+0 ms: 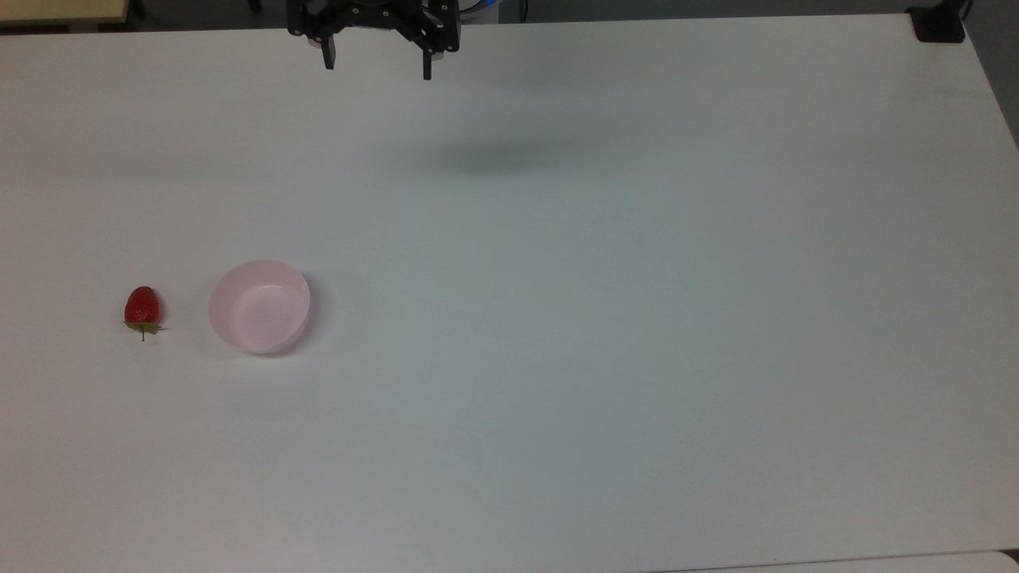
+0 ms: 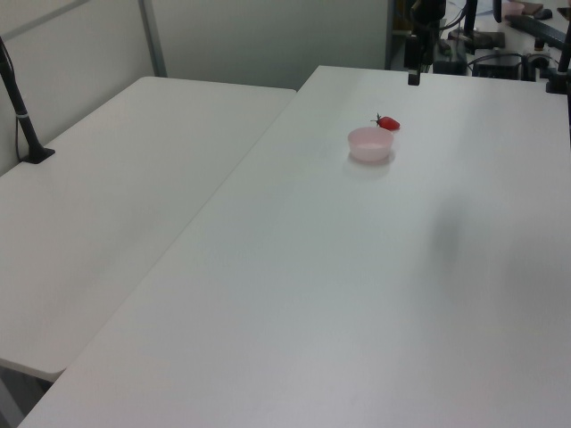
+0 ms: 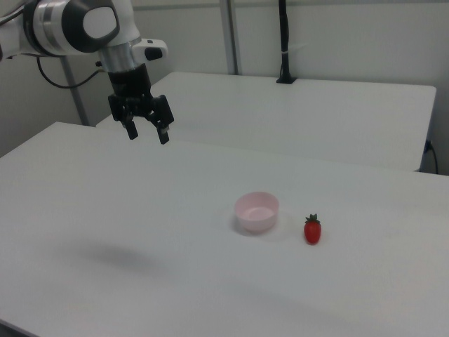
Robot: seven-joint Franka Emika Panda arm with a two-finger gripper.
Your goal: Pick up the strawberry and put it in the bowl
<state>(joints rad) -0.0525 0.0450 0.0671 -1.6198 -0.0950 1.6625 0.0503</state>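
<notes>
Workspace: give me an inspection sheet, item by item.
Surface: white table, bare apart from the job's things.
Job's things: strawberry lying on the table, apart from the bowl, on the top view's left of it; bowl upright, nothing in it.
Clutter: nothing seen.
Gripper: gripper open, holding nothing, raised above the table, far from both things.
Cables: a cable runs along the black post on the second table.
Surroundings: grey partition walls behind in the right view.
</notes>
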